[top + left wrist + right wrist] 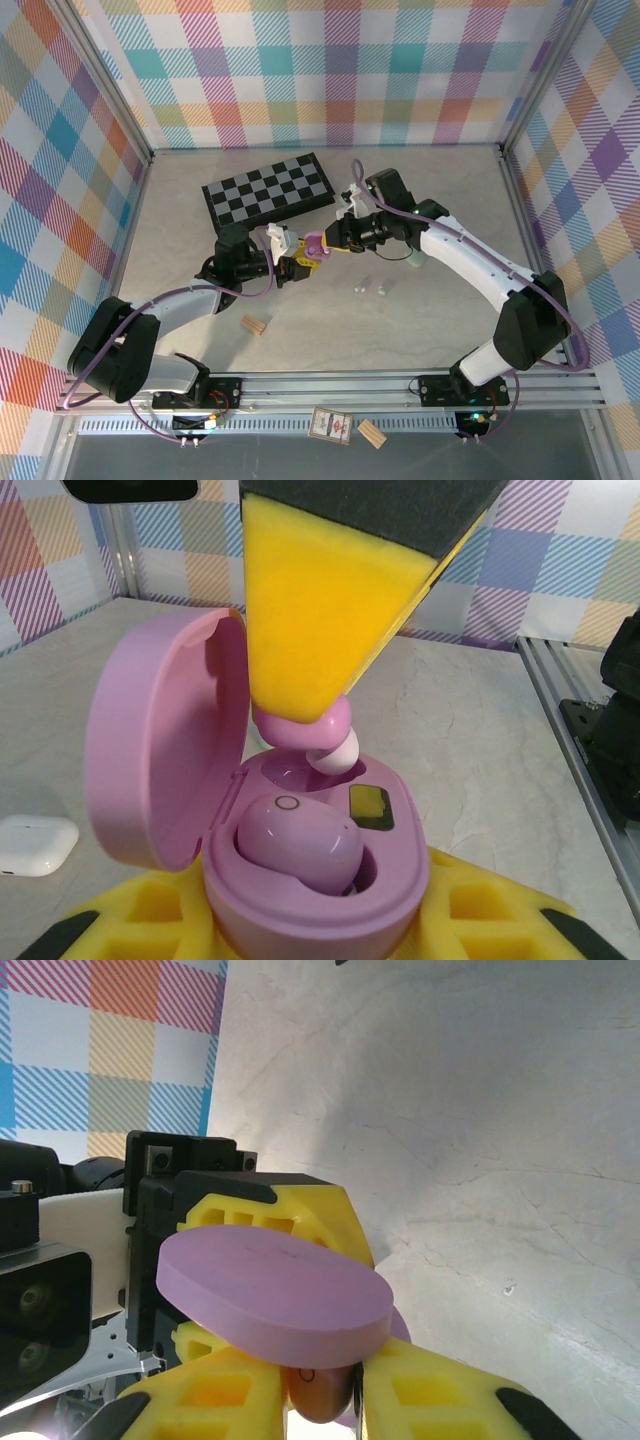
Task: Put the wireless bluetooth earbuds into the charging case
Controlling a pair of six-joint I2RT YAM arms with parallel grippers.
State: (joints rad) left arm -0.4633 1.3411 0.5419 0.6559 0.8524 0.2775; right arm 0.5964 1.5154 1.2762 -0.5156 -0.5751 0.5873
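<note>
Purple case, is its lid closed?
No, the purple case has its lid swung open, with one earbud seated inside.

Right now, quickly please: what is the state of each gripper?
Left gripper: closed, holding the open purple pebble-shaped plastic charging case.
Right gripper: closed, holding a small purple plastic earbud over the case.
</note>
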